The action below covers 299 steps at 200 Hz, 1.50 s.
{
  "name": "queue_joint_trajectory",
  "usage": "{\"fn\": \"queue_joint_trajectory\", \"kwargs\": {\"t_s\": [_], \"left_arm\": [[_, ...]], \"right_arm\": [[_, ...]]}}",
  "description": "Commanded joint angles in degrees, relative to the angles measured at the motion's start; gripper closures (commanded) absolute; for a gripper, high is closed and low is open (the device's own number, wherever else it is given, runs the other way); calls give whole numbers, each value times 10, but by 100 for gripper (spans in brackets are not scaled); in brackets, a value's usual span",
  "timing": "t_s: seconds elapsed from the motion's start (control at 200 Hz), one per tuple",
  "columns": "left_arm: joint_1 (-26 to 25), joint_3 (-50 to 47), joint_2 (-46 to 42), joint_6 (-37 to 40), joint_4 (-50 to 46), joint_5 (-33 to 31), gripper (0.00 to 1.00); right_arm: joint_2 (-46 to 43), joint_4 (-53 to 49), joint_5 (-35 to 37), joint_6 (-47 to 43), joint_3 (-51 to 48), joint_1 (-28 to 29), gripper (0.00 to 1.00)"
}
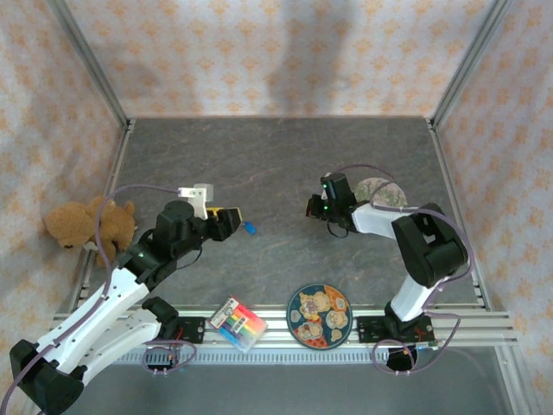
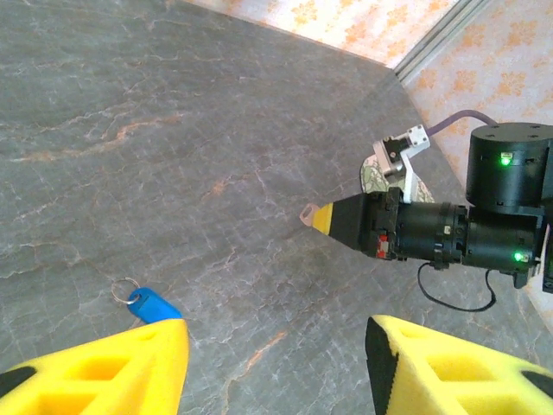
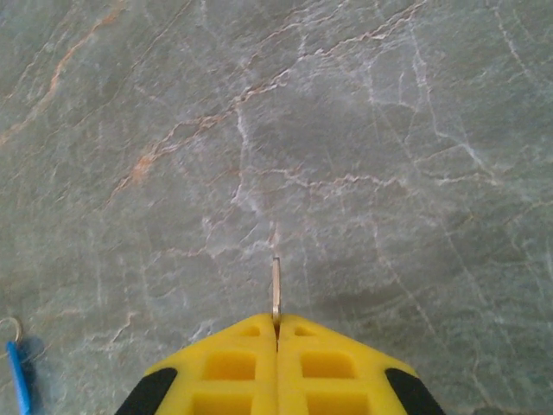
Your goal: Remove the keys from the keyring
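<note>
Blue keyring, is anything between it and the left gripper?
No, nothing visible. The keyring lies on the table well below the open left gripper. The right gripper, shut on the key, is well apart.

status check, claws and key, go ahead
Left claw open well above the keyring. Right claw shut on the key, apart from the keyring. No obstruction seen.
</note>
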Motion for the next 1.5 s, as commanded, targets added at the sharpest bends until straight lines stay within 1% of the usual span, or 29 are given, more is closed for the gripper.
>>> {"fn": "queue_joint_trajectory", "kwargs": {"t_s": [0.0,0.135,0.16,0.185,0.2,0.38,0.48,0.485,0.496,0.506,0.516,0.521,0.536,0.666,0.716,0.821,0.861,0.911,1.011,1.101,1.211,1.291,1.326,1.346,1.371,1.396,1.421,1.461,1.492], "left_arm": [[-6,-5,-9,-11,-4,7,40],[-6,-5,-10,-11,-1,-2,27],[-6,-6,-9,-12,3,-2,21],[-6,-6,-8,-11,9,1,5],[-6,-7,-7,-11,13,2,1],[-6,19,14,0,-9,-27,1],[-6,42,32,15,-50,-101,1],[-5,44,33,17,-51,-105,1],[-5,47,35,20,-55,-113,1],[-5,50,38,24,-60,-123,1],[-5,52,40,27,-64,-133,1],[-5,53,41,28,-66,-139,1],[-5,57,45,33,-72,-157,1],[10,66,72,105,-93,-337,0],[36,46,74,153,-60,-353,0],[120,-8,71,193,10,-349,0],[148,-37,71,207,52,-348,0],[171,-80,71,216,125,-375,0],[208,-177,103,248,324,-406,0],[239,-201,191,249,454,-376,0],[237,-190,318,320,598,-342,0],[254,-206,375,289,682,-300,0],[255,-229,434,304,786,-282,0],[255,-242,474,322,867,-262,0],[251,-252,505,340,942,-246,0],[242,-247,482,343,909,-250,0],[241,-239,443,334,822,-244,0],[248,-210,415,330,720,-219,0],[252,-194,436,336,723,-205,0]], "right_arm": [[11,23,29,14,10,-6,94],[-17,15,44,14,-6,-15,82],[-26,12,45,12,-9,-20,81],[-35,6,47,8,-12,-23,79],[-41,1,49,7,-13,-27,78],[-150,-77,72,-30,-27,-66,66],[-225,-162,131,-78,-6,-68,60],[-228,-166,134,-80,-5,-68,58],[-235,-175,141,-83,-3,-69,47],[-242,-182,150,-88,0,-69,33],[-247,-190,159,-92,2,-68,12],[-251,-194,164,-93,3,-69,6],[-260,-205,179,-98,7,-69,0],[-331,-250,354,-134,13,-69,1],[-358,-228,429,-146,-8,-68,1],[-404,-139,523,-213,-75,-69,1],[-406,-91,544,-243,-107,-70,1],[-401,-49,570,-257,-134,-77,1],[-374,36,558,-251,-175,-104,1],[-327,143,524,-255,-210,-120,1],[-233,298,508,-292,-242,-122,1],[-146,441,488,-303,-278,-133,1],[-98,553,467,-323,-300,-141,0],[-98,557,466,-324,-302,-141,0],[-118,509,458,-312,-295,-144,0],[-147,434,425,-296,-283,-156,0],[-160,398,351,-287,-278,-180,1],[-125,439,240,-290,-290,-216,1],[-81,508,228,-295,-287,-222,1]]}}
